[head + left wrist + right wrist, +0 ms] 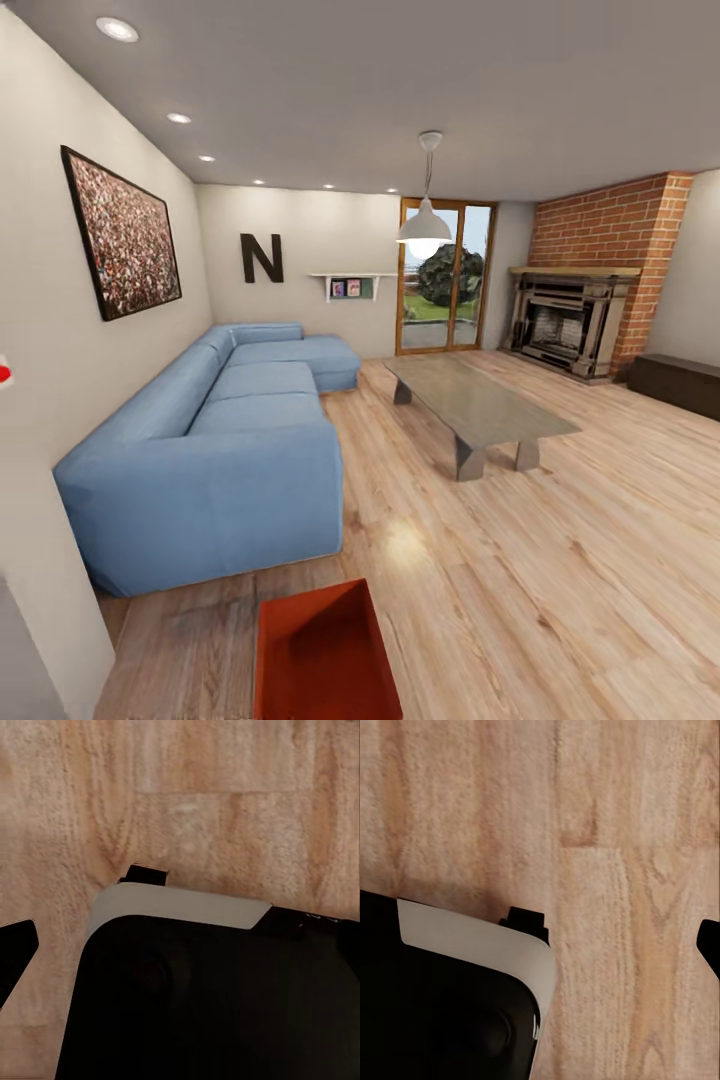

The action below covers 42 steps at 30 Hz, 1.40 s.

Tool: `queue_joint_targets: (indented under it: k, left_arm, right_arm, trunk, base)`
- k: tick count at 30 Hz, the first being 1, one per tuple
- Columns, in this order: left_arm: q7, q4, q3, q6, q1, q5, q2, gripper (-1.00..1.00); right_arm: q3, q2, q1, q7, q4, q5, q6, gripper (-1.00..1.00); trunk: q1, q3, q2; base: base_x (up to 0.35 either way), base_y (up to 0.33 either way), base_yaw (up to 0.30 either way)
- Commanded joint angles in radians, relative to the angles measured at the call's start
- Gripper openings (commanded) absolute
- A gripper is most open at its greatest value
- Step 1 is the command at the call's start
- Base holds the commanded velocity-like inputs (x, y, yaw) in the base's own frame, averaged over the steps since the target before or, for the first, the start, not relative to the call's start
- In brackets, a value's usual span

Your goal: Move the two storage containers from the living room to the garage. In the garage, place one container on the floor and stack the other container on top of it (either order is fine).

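One orange-red rectangular lidless bin (322, 655) sits on the living room's light wood-plank floor (560, 560), unmoved; neither gripper's finger state can be told.

Fireplace (570, 318) in brick chimney (612, 232), right of frame. Glass door (446, 290) centre back. Pendant lamp (424, 228) upper centre. Letter N (261, 258) and framed picture (122, 235) on walls, upper left. Dark bench (676, 382) far right.

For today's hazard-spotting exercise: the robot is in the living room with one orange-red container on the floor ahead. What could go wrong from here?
1. The storage container lies close beside the sofa; an arm reaching down might brush it.
2. Only one container is in sight, so the second may take searching.
3. The low table narrows the driving path.
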Motion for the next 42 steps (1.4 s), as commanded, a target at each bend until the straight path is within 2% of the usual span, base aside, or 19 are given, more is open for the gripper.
queue_joint_targets:
  k: [1,10,23,37,42]
  left_arm:
    - [0.001,-0.001,0.000,-0.002,0.000,0.004,0.000,1.00]
    - [0.001,0.001,-0.001,-0.001,0.000,0.003,-0.002,1.00]
    - [0.001,0.000,0.000,-0.002,0.000,0.005,0.000,1.00]
    - [0.001,0.000,0.000,-0.002,0.000,0.005,0.001,1.00]
    - [0.001,0.000,0.000,-0.002,0.000,0.005,0.001,1.00]
  right_arm:
    - [0.000,0.000,-0.001,0.002,0.002,0.004,-0.005,1.00]
    - [0.000,0.001,-0.001,0.003,0.002,0.004,-0.005,1.00]
    - [0.000,0.002,-0.001,0.003,0.002,0.006,-0.004,1.00]
    - [0.000,0.000,-0.001,0.002,0.002,0.004,-0.005,1.00]
    - [0.001,0.001,-0.001,0.002,0.002,0.005,-0.005,1.00]
  trunk:
    - [0.000,-0.001,-0.001]
    - [0.000,-0.001,-0.001]
    - [0.000,-0.001,-0.001]
    - [0.000,-0.001,-0.001]
    - [0.000,-0.001,-0.001]
  base:
    - [0.000,0.000,0.270]
    - [0.000,-0.028,0.125]
    - [0.000,-0.247,0.011]
    - [0.000,-0.032,0.235]
    - [0.000,0.000,0.095]
